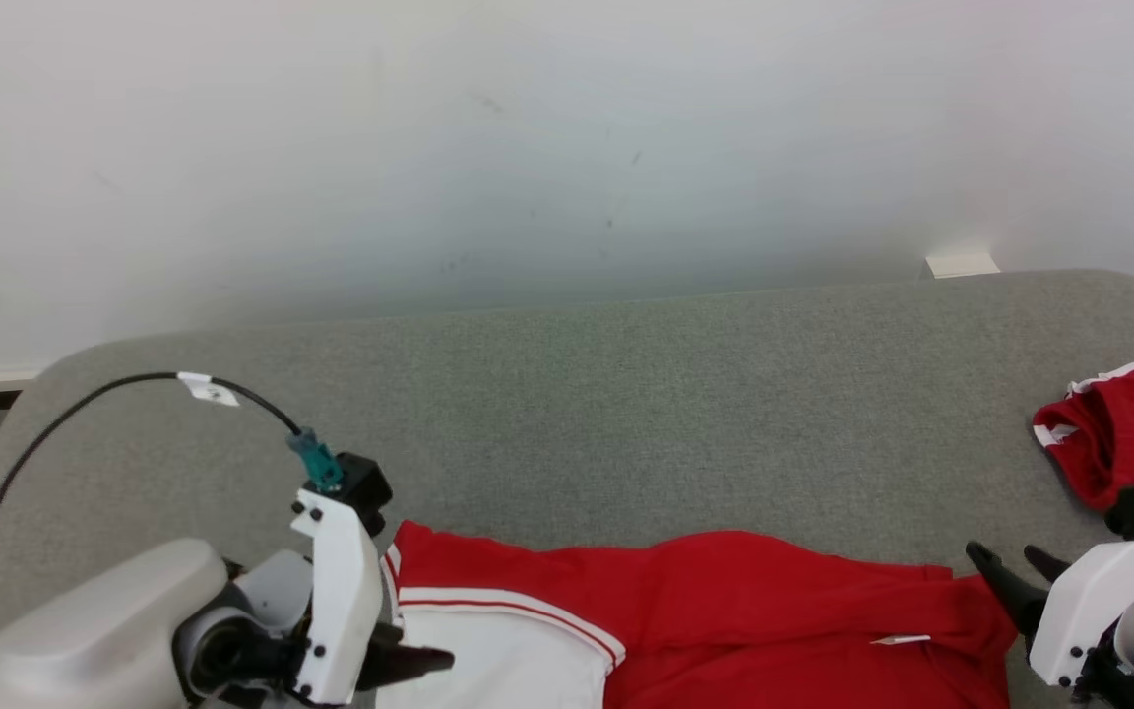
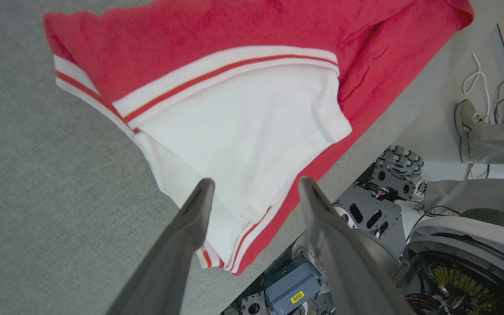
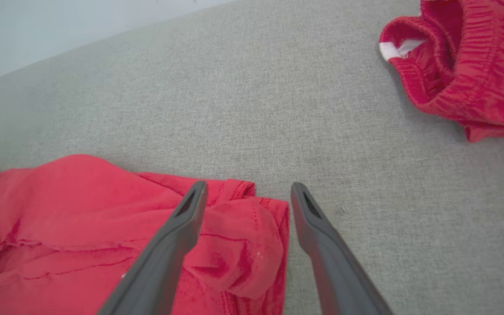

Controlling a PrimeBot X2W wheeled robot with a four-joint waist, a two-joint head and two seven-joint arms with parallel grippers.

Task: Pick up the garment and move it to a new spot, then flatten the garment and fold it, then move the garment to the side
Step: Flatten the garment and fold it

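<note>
The garment [image 1: 724, 611] is red with a white panel and red-and-white striped trim, and it lies spread along the near edge of the grey table [image 1: 626, 394]. My left gripper [image 1: 414, 655] stands open over the garment's left end, nothing between its fingers. In the left wrist view the open left gripper [image 2: 254, 181] hovers above the white panel of the garment [image 2: 243, 131]. My right gripper [image 1: 1005, 556] is open at the garment's right end. In the right wrist view the right gripper [image 3: 247, 186] straddles a rumpled red corner of the garment [image 3: 234, 236], apart from it.
A second red garment with white trim [image 1: 1133, 428] lies bunched at the table's right edge, also seen as a red heap [image 3: 466, 74]. A black cable [image 1: 55, 423] arcs over the left arm. Past the table's near edge are the robot's base [image 2: 383, 210] and a person's foot [image 2: 466, 127].
</note>
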